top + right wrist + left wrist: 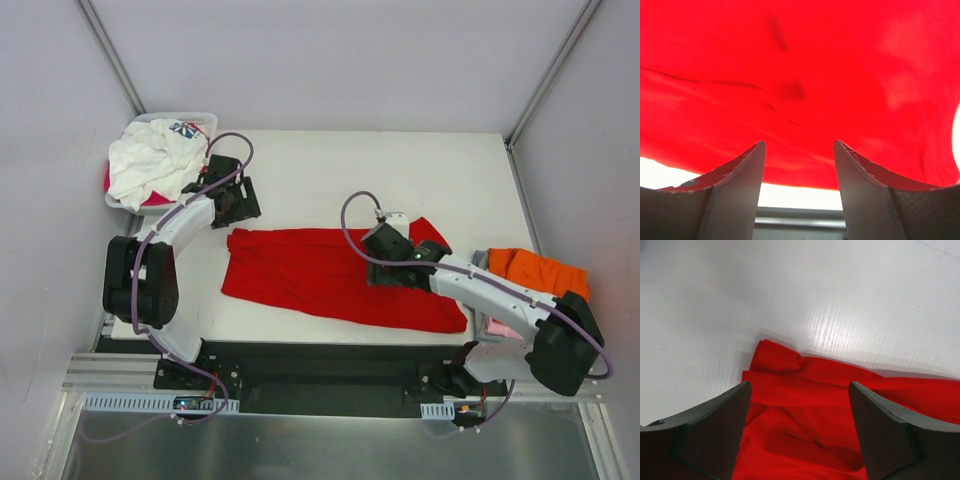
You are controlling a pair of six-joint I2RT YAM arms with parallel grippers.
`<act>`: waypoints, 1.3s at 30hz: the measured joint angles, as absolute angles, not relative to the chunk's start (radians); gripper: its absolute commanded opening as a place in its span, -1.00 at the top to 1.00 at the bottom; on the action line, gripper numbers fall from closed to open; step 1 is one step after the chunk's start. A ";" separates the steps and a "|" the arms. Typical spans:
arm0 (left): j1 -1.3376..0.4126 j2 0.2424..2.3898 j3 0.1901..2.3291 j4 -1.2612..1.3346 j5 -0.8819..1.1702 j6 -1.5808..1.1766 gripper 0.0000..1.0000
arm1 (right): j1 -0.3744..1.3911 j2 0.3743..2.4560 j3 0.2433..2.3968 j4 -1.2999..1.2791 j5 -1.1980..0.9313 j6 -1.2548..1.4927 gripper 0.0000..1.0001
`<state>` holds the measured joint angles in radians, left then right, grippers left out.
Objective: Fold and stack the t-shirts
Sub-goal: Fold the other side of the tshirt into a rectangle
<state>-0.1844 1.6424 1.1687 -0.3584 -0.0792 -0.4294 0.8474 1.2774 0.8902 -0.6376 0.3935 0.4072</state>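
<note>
A bright red t-shirt (320, 275) lies spread and partly folded across the middle of the white table (330, 170). My left gripper (238, 208) is open and empty, just over the shirt's far left corner (805, 430), which shows between its fingers (720, 425). My right gripper (388, 266) is open and empty, low over the right part of the red shirt (800, 65), pointing at the table's near edge. An orange t-shirt (540, 272) lies on a pink one (500, 328) at the right edge.
A white slotted basket (200, 122) stands at the far left, holding a white t-shirt with a blue-red print (150, 160) over a magenta one (155, 199). The table's near edge (800, 197) and a metal rail show below the right gripper.
</note>
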 measured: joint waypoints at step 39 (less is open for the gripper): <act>-0.183 1.133 0.545 -0.360 -0.113 -0.621 0.21 | 0.966 2.008 1.467 -0.040 -0.279 -0.096 -0.09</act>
